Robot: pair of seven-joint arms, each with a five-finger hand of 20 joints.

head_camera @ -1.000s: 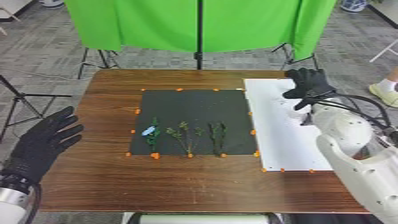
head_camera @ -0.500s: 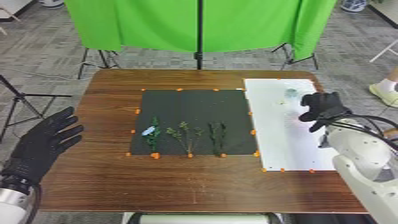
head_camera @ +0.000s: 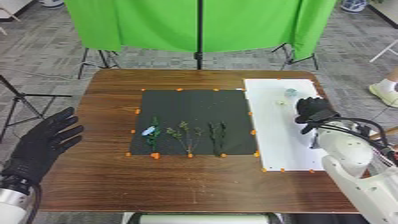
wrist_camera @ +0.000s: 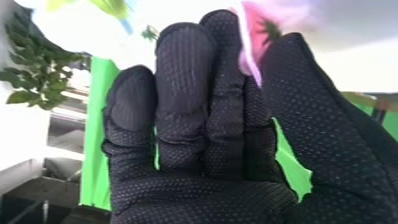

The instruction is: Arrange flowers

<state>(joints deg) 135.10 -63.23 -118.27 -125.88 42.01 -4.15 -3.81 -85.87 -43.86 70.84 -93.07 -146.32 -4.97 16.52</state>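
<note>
Showing by the thumb and straight, close-set fingers of the right hand (wrist_camera: 195,200), the pink bloom (wrist_camera: 255,44) looks light, soft, easily bruised — best taken by its stem.

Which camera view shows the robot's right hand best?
The right wrist view: the right hand is up close there, so its straight fingers and its thumb are easy to make out. The head view shows it small, but places it over the white sheet.
</note>
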